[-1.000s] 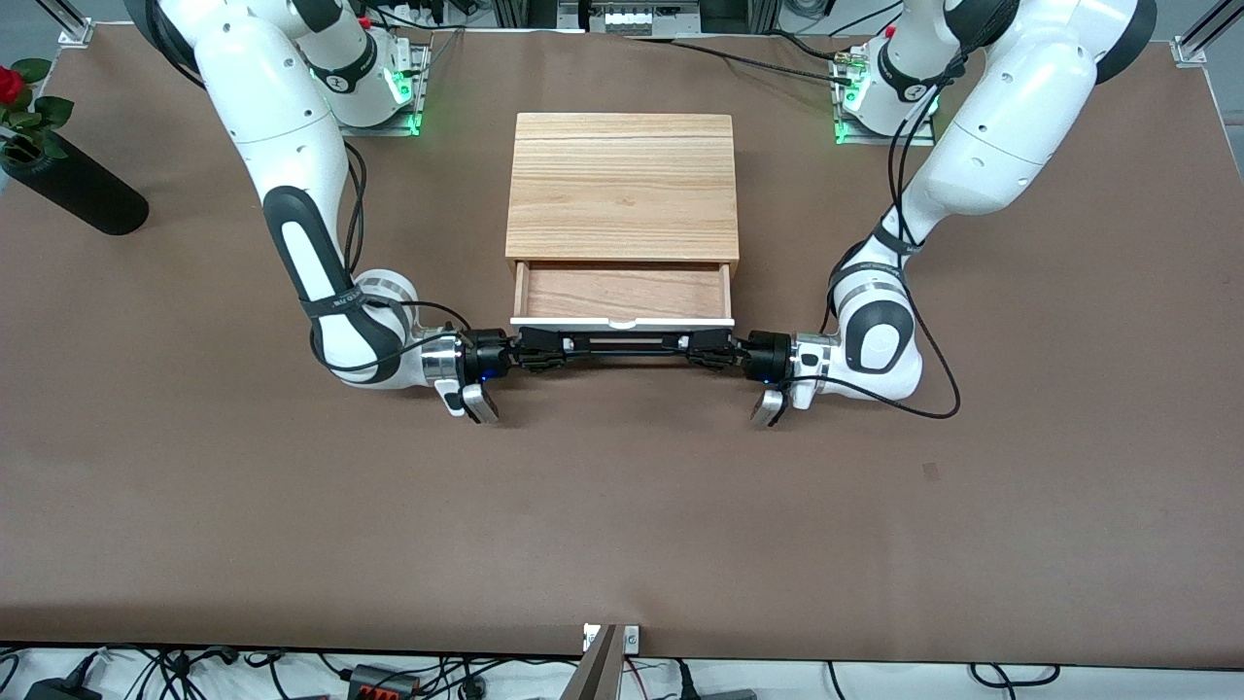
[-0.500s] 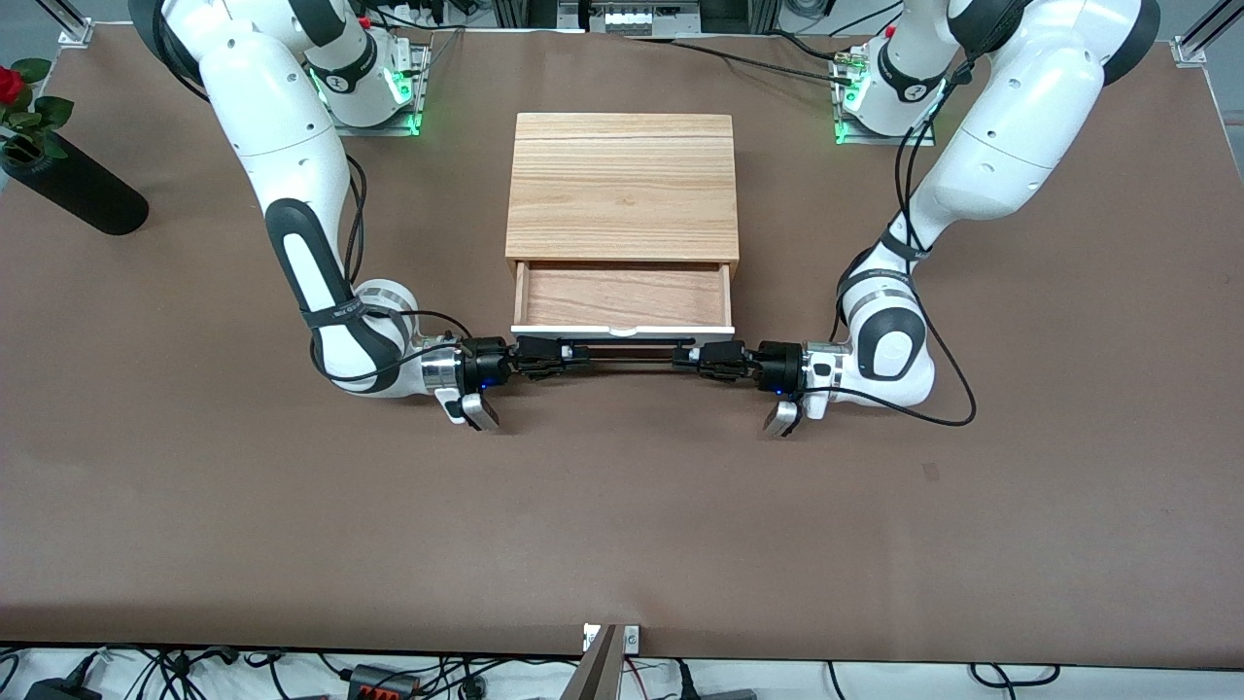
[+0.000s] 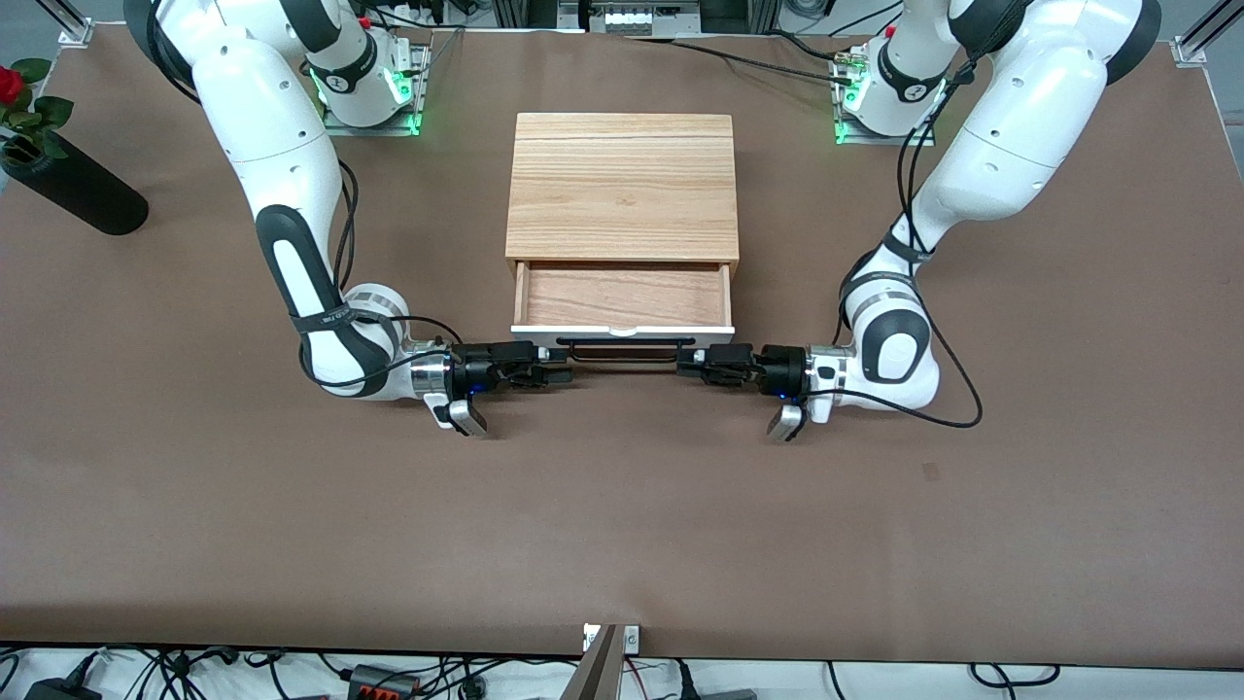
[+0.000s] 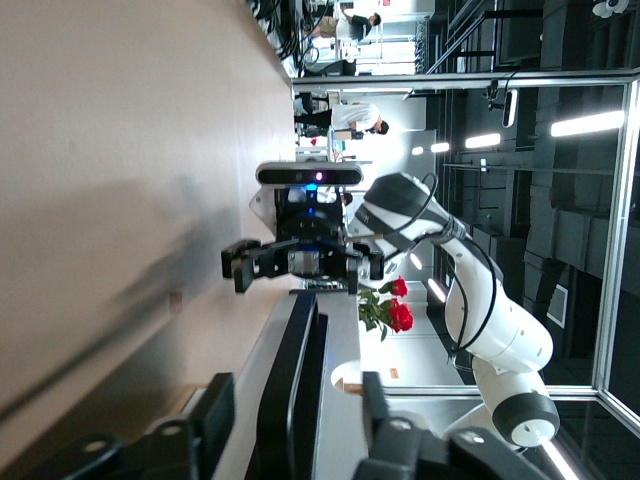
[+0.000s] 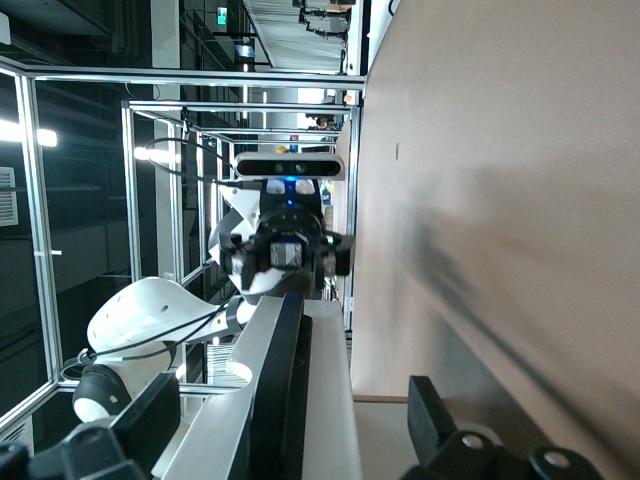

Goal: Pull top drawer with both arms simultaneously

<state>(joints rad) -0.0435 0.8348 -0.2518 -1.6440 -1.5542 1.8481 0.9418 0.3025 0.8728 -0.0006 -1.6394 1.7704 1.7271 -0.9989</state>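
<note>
The top drawer [image 3: 622, 297] stands pulled out of the light-wood cabinet [image 3: 622, 185], its reddish-tan inside showing. Its white front panel [image 3: 622, 332] faces the front camera, with the black bar handle [image 3: 627, 342] in front of it. My right gripper [image 3: 556, 372] is open at the handle's end toward the right arm. My left gripper [image 3: 692, 364] is open at the other end. In the left wrist view the handle [image 4: 290, 370] runs between the spread fingers [image 4: 213, 405] of my left gripper [image 4: 295, 410], untouched. In the right wrist view it [image 5: 275, 370] does the same in my right gripper [image 5: 290, 410].
A black vase [image 3: 73, 190] with a red rose lies at the right arm's end of the table. Bare brown tabletop [image 3: 622, 506] stretches from the grippers to the edge nearest the front camera. Each wrist view shows the other arm's gripper along the handle.
The drawer slid out a little more, then stopped. Both grippers have opened, let go of the handle and drawn back slightly from the drawer front toward the front camera.
</note>
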